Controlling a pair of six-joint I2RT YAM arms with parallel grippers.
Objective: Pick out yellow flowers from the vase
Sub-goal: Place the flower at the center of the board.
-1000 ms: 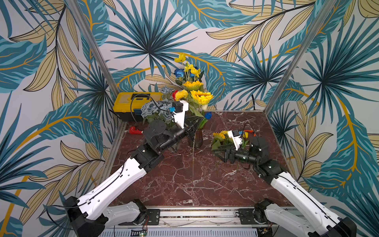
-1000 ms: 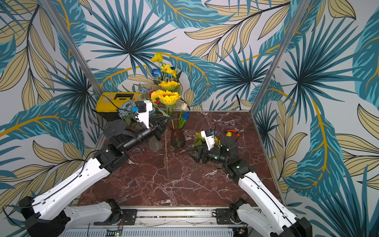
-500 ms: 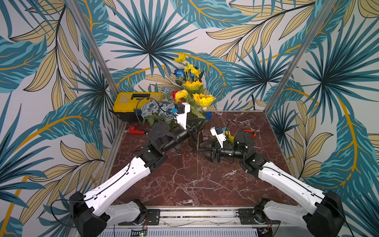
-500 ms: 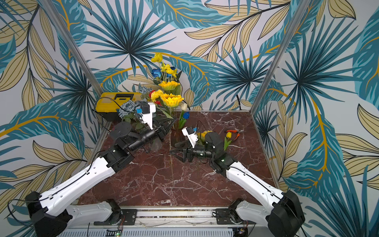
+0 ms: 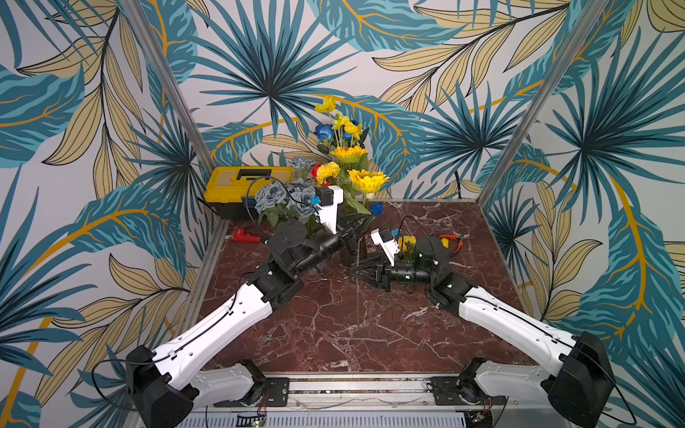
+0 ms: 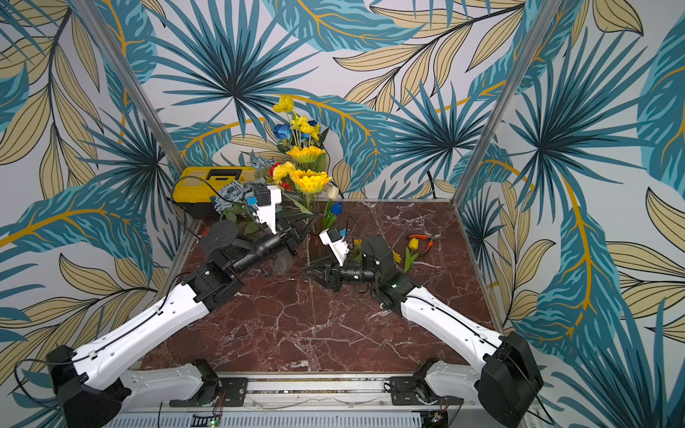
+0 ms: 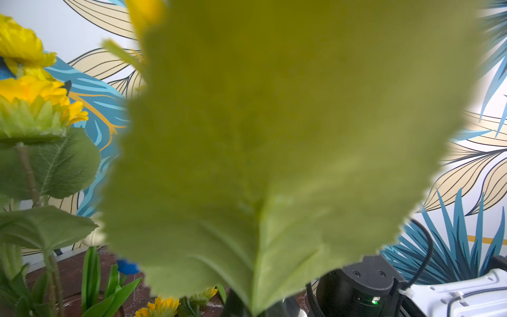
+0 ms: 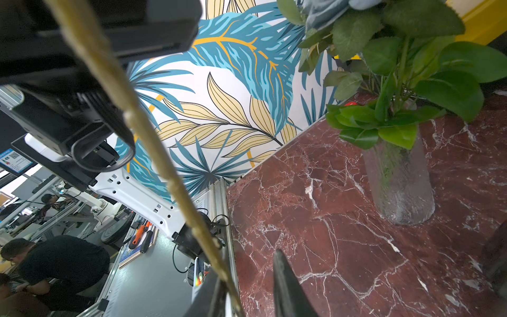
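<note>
The left fingers (image 6: 296, 226) are clenching the stem (image 5: 357, 300) of a sunflower (image 5: 369, 181) and are holding it upright just beside the vase (image 5: 361, 246). The vase is standing at the middle rear of the counter (image 5: 333, 341) and is being largely hidden by both arms. The bloom is sitting above the left fingers. The stem is hanging down below them, in front of the vase, with its lower end out of the vase. A large green leaf (image 7: 274, 137) of this flower is covering most of the left wrist view.

The right fingers (image 8: 285, 282) are reaching in from the right, level with the lower stem. In the right wrist view they are standing apart: the stem is lying against one finger, and the other is showing a gap to it. They are not yet grasping it.

A second sunflower (image 5: 348, 153), a pompom bloom (image 5: 328, 171) and a tall yellow spray (image 5: 344, 124) are standing in the vase, together with a blue rose (image 5: 324, 130). More yellow blooms (image 5: 406, 242) and a yellow tulip (image 6: 413, 243) are lying on the counter behind the right arm, near orange pliers (image 6: 426, 237). A clear glass vase (image 8: 397, 178) of grey-blue roses (image 5: 281, 196) is standing to the left, in front of a yellow toolbox (image 5: 241, 178).
</note>
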